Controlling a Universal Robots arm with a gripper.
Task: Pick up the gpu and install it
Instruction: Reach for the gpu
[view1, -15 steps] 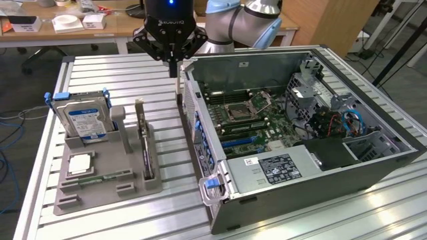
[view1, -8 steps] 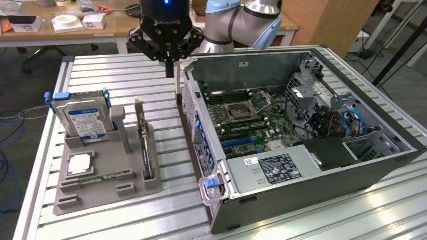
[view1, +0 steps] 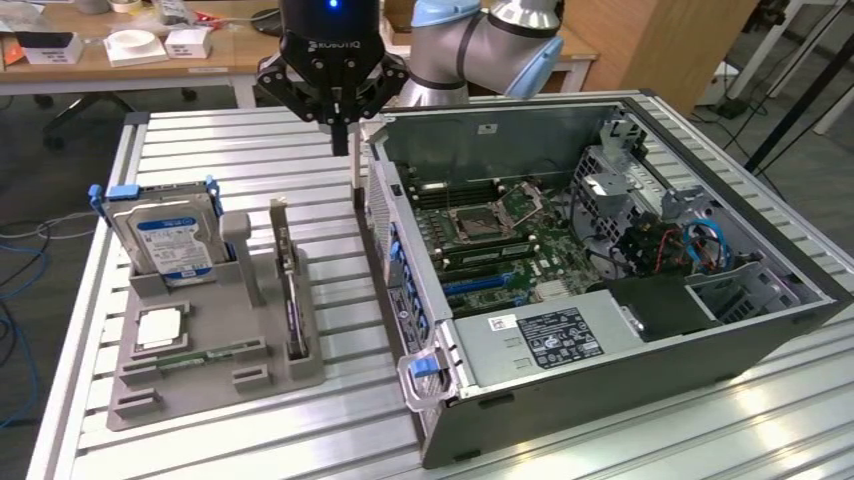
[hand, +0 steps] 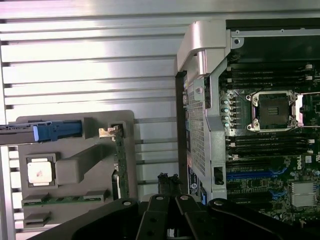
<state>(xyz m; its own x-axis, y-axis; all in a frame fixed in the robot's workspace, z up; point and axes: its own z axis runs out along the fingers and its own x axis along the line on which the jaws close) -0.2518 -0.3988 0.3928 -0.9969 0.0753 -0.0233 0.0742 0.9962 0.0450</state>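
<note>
The gpu (view1: 288, 290) stands on edge in a slot of the grey holder tray (view1: 200, 385), its silver bracket end toward the back. In the wrist view the gpu (hand: 120, 167) is a thin green strip with its bracket at the tray's corner. My gripper (view1: 343, 138) hangs shut and empty above the slatted table, behind the gpu and beside the case's back corner. Its closed fingertips (hand: 168, 181) sit between the tray and the open computer case (view1: 747, 330). The motherboard (view1: 501, 245) lies exposed inside the case.
A silver hard drive (view1: 167, 240) with a blue label stands in the tray's left slot. A processor chip (view1: 160, 328) and a memory stick (view1: 214, 352) lie in the tray. A desk with boxes (view1: 134, 45) stands behind the table.
</note>
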